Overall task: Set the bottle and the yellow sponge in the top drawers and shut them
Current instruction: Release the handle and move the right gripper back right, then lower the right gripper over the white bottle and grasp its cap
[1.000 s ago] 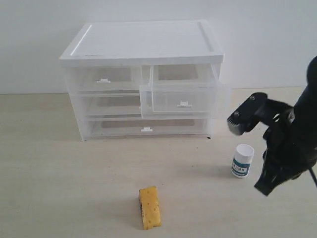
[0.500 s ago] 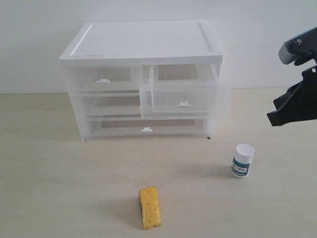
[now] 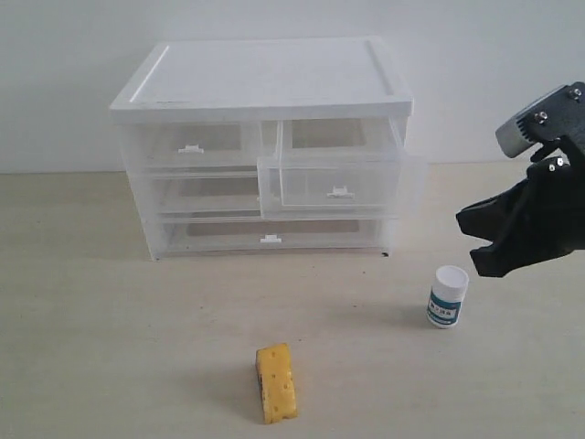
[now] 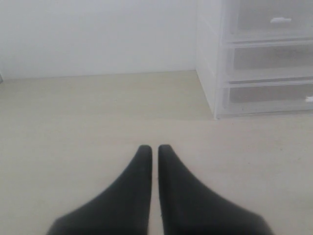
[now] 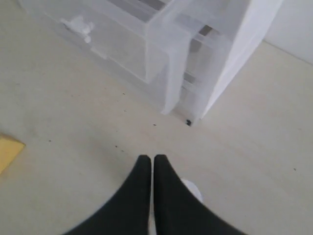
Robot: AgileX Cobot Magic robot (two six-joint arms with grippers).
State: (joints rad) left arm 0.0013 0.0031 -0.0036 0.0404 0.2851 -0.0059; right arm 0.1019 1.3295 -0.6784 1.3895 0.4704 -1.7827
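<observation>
The bottle (image 3: 448, 295) stands upright on the table, right of the cabinet; its white cap (image 5: 194, 189) peeks out from behind a finger in the right wrist view. The yellow sponge (image 3: 276, 382) lies near the front edge, and one corner of it (image 5: 7, 152) shows in the right wrist view. The right top drawer (image 3: 338, 187) is pulled out; the left top drawer (image 3: 192, 146) is closed. My right gripper (image 3: 479, 242) hangs shut and empty just above and to the right of the bottle. My left gripper (image 4: 154, 148) is shut and empty over bare table, left of the cabinet.
The white drawer cabinet (image 3: 265, 82) stands at the back against the wall, with two full-width drawers below, the lowest (image 3: 270, 236) closed. Its side and drawer fronts (image 4: 264, 58) fill one edge of the left wrist view.
The right arm rose from beside the bottle to the right edge, then came back down and leftward to hang just above the bottle. Bottle, sponge and drawers have not moved.
</observation>
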